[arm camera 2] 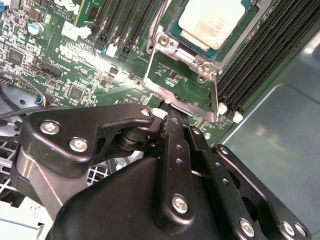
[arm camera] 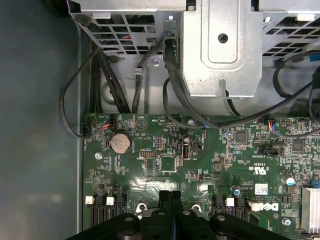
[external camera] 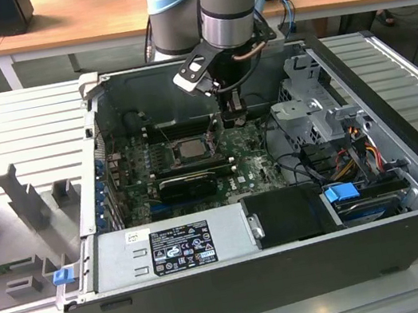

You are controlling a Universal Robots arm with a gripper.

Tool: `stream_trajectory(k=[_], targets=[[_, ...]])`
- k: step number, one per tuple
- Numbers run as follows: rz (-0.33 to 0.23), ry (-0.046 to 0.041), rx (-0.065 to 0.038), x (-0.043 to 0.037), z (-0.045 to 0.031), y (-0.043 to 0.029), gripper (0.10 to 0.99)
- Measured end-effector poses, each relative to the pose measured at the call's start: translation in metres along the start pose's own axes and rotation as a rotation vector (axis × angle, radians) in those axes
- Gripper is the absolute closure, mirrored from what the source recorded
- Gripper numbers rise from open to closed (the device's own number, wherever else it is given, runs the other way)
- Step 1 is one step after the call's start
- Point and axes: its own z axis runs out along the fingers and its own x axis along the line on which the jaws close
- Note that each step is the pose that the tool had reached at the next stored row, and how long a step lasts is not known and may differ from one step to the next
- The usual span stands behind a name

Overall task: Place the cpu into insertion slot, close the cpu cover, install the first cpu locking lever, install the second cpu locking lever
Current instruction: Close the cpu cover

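Slatted grey table (external camera: 9,127) bears an open computer case (external camera: 294,271); the cpu (external camera: 189,149) lies in its socket. In the exterior view the gripper (external camera: 236,119) hangs at its 2 o'clock, jaws pressed together, nothing seen between them.

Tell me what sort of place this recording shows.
Probably a robotics lab or workshop: an open black desktop computer case lies on a grey slatted metal bench, with long wooden desks behind the silver-and-blue robot arm.

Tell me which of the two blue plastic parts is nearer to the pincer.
The blue latch on the drives at the exterior view's right; the blue clip at the case's corner on that view's left is farther from the pincer.
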Motion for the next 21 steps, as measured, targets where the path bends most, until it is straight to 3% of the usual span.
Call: stream_trajectory(k=[8, 17, 21], targets=[[0.000, 0.0000, 0.000, 0.0001, 0.0000, -0.0058, 0.980], [0.000, 0.0000, -0.001, 0.0003, 0.0002, -0.0199, 0.980], [0.000, 0.0000, -0.001, 0.0004, 0.0023, -0.0293, 0.980]])
